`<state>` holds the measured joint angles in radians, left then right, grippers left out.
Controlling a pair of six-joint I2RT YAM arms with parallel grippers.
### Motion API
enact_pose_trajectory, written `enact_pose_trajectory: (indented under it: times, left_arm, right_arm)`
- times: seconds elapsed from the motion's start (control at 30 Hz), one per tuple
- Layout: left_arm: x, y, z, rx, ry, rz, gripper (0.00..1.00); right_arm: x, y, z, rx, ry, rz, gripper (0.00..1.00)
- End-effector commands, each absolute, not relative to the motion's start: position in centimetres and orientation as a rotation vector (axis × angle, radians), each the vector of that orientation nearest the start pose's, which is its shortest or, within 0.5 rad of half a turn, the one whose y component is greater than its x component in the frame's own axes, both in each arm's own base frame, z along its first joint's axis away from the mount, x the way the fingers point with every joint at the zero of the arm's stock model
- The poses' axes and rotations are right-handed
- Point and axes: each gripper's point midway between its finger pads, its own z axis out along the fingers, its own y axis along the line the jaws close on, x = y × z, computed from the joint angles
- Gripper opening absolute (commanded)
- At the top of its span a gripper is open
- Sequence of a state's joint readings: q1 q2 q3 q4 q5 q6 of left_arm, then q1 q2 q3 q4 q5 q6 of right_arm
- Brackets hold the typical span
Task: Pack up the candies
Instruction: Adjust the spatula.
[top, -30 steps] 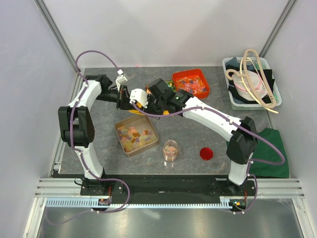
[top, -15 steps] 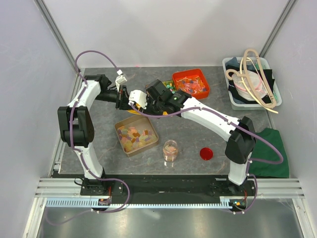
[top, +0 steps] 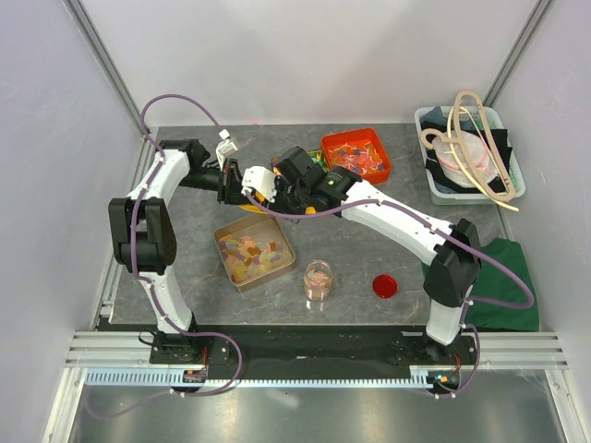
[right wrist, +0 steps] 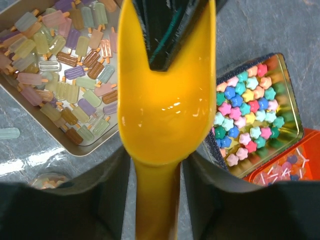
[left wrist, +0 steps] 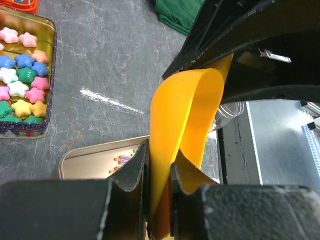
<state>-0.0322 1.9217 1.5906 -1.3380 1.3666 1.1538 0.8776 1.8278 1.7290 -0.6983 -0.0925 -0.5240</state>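
Top view: the left tool [top: 231,185] and right tool [top: 265,189] met tip to tip, with the candies [top: 252,255] in a tray [top: 227,261] on the desk just near-side of them. Left wrist: its jaws clamped a yellow scoop [left wrist: 185,115]. Right wrist: its fingers flanked the scoop's handle, but I could not tell whether they gripped it. The candies lay to their left.

Grey marbled table [top: 369,249]. On the base side of right gripper [right wrist: 156,170]: tan tray [top: 219,242], w/ one loose candy [right wrist: 10,133] beside it, then glass jar [top: 318,280] & red lid [top: 385,286]. Below gripper: star-sweet tin [right wrist: 292,120]. Just right of it: orange bin [top: 384,170]. Well to the right: grey bin [top: 434,189], green cloth [top: 503,277].
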Motion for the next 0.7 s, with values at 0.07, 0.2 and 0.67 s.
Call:
enact_pose_trajectory:
  times: [0.07, 0.2, 0.67]
  left_arm:
    - [30.3, -18.1, 21.5, 0.98, 1.792, -1.617, 0.02]
    - [30.3, -18.1, 21.4, 0.978, 1.794, -1.619, 0.02]
    - [30.1, -18.0, 21.5, 0.978, 1.793, -1.618, 0.02]
  right_arm:
    - [30.5, 38.0, 25.4, -1.531, 1.657, 0.356, 0.54]
    - [30.6, 38.0, 25.5, -1.524, 1.66, 0.349, 0.52]
    - [31.6, 37.8, 23.7, -1.527, 1.704, 0.289, 0.01]
